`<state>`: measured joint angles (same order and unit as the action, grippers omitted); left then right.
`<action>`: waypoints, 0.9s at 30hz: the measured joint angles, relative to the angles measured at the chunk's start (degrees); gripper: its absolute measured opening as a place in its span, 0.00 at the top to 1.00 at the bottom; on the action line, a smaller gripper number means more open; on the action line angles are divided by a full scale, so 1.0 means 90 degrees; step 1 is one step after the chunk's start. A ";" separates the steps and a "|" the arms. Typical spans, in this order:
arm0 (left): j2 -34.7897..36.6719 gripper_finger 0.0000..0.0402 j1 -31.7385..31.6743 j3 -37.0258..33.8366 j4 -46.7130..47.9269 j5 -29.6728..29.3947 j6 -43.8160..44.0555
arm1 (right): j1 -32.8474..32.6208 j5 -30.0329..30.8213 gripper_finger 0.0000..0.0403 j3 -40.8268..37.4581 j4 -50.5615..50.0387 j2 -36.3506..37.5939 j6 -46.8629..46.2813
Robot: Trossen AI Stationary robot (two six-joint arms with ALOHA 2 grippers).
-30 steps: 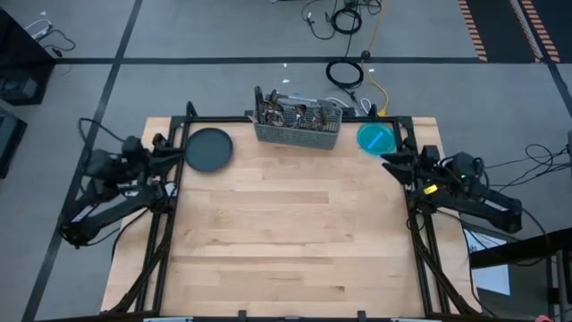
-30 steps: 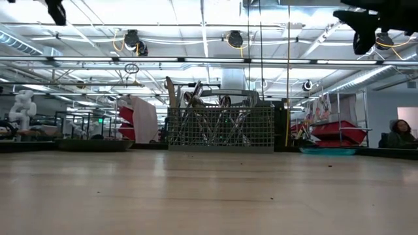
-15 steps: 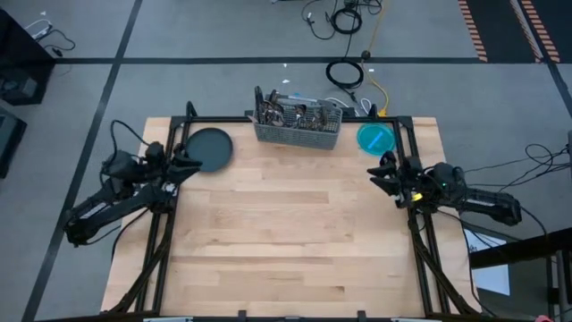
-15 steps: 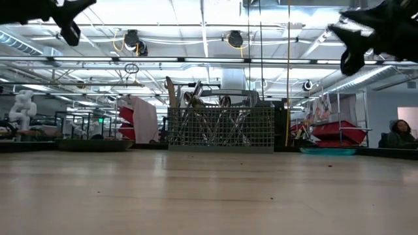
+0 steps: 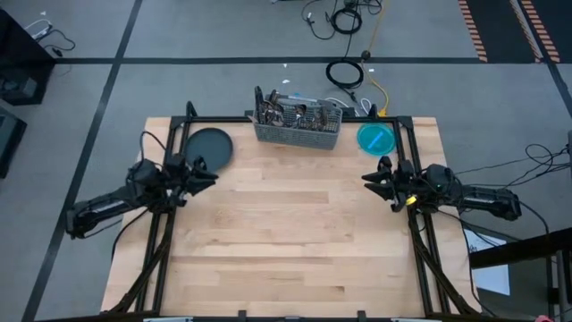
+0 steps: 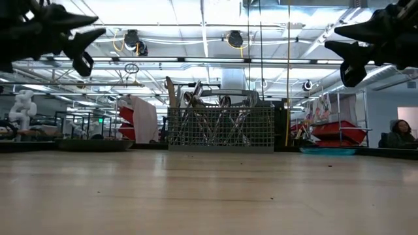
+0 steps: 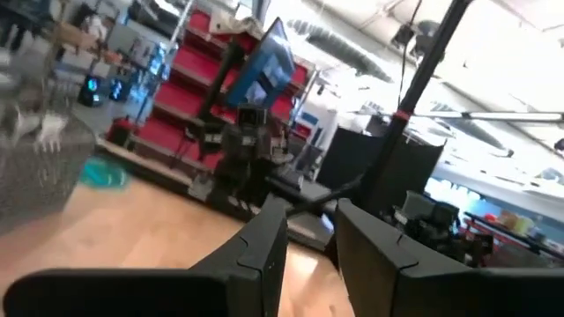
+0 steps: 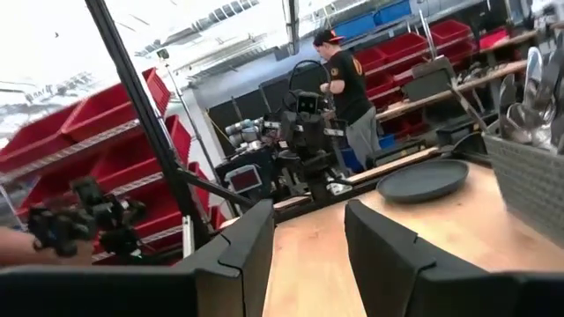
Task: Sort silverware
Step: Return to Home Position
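Observation:
The silverware stands upright in the grey wire-mesh caddy at the table's far edge, with its upper ends sticking out above the rim. My left gripper hangs open above the table's left part, near the dark plate, and points right. My right gripper hangs open above the right part, near the teal plate, and points left. In the low view both grippers are high above the wood. The wrist views show a gap at each gripper.
The dark round plate sits at the far left corner and the teal plate at the far right. A black frame runs round the table's edges. Bare wood spreads across the middle and near side. A person stands beyond the table.
Both arms have swung in from the table's side edges toward its middle and a little toward the near edge. They have turned until the grippers point at each other, and they have come somewhat lower. The silverware and the caddy have stayed where they were.

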<state>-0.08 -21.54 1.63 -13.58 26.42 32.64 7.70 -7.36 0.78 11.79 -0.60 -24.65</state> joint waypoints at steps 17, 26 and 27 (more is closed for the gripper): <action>-0.0007 0.74 0.0663 -0.0139 0.0864 -0.1985 -0.1022 | 0.0000 -0.0177 0.68 0.0002 -0.0176 0.0000 -0.0291; -0.0010 0.74 0.0660 -0.0141 0.0956 -0.2830 -0.1185 | 0.0000 -0.0184 0.68 0.0002 -0.0200 -0.0002 -0.0198; -0.0010 0.74 0.0660 -0.0141 0.0956 -0.2829 -0.1185 | 0.0000 -0.0187 0.68 0.0002 -0.0204 -0.0002 -0.0193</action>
<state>-0.16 -15.59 0.36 -4.97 0.96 21.98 7.70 -9.04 0.80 9.96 -0.62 -26.39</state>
